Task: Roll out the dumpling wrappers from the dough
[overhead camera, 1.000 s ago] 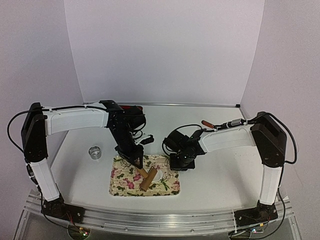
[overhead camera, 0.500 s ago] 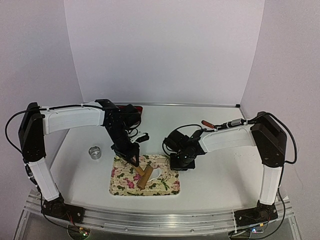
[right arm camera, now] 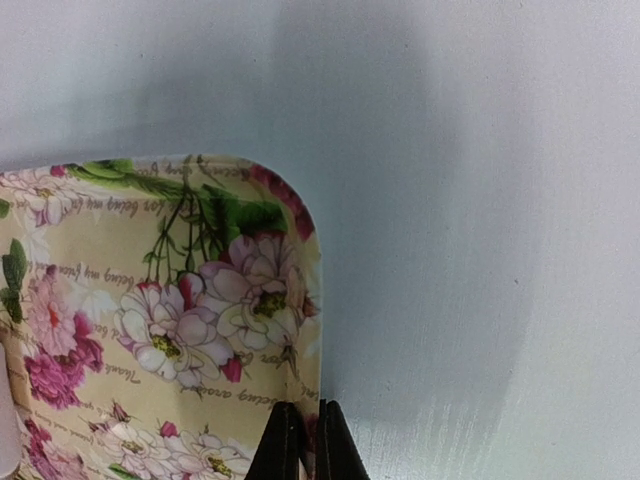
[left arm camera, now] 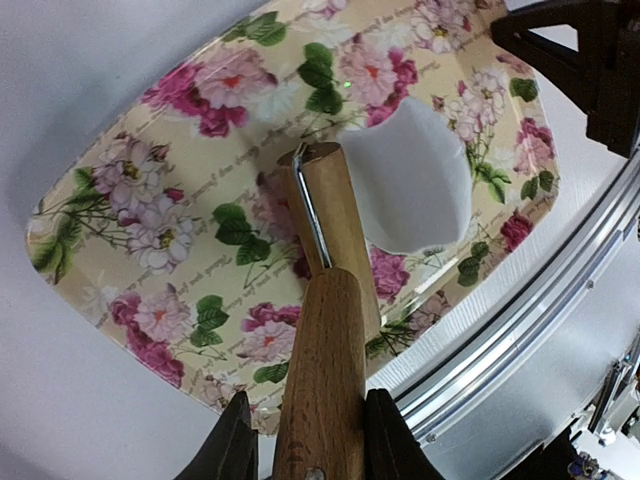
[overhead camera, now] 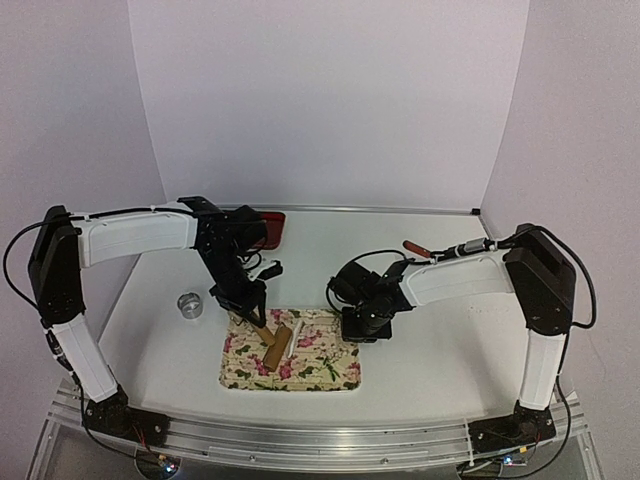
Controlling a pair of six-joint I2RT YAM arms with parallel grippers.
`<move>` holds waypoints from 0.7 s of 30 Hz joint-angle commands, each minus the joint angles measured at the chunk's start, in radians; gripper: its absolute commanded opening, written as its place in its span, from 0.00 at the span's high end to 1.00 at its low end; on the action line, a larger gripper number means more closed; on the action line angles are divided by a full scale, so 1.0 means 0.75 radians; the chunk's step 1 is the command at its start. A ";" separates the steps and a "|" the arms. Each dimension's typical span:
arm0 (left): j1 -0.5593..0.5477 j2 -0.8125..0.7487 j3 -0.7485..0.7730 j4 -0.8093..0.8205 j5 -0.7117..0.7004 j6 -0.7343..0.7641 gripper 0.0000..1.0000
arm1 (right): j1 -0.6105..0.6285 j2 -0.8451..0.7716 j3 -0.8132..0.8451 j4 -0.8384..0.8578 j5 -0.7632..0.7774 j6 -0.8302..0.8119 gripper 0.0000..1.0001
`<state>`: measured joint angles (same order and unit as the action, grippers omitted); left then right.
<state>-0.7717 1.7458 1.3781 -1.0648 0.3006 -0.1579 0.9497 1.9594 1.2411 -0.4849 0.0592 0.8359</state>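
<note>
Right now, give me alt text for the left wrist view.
The left end effector grips a wooden rolling pin by its handle, with the roller over a floral tray. Flattened white dough lies on the tray just right of the roller.

left arm (overhead camera: pixel 140 235): upright from its base, elbow high, forearm level toward the middle, wrist bent down | left gripper (left arm camera: pixel 305 425): pointing down, jaws partly apart, clamped on either side of the rolling pin (left arm camera: pixel 322 370) handle | right arm (overhead camera: pixel 455 275): elbow high, forearm sloping down toward the middle | right gripper (right arm camera: pixel 300 440): low, pointing down, jaws pressed together
</note>
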 commanded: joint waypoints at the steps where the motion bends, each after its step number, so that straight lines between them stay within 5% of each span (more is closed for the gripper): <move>1: 0.013 0.050 -0.073 -0.047 -0.275 -0.019 1.00 | -0.001 -0.065 -0.021 -0.129 0.118 -0.026 1.00; 17: 0.023 -0.108 0.115 -0.103 -0.165 -0.144 1.00 | 0.001 -0.152 0.025 -0.165 0.158 -0.049 0.90; 21: 0.026 -0.142 0.144 -0.211 -0.267 -0.165 1.00 | 0.000 -0.163 0.042 -0.182 0.165 -0.054 0.89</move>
<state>-0.7588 1.7151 1.4256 -1.1550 0.1803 -0.2561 0.9497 1.8843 1.2410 -0.5754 0.1233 0.8119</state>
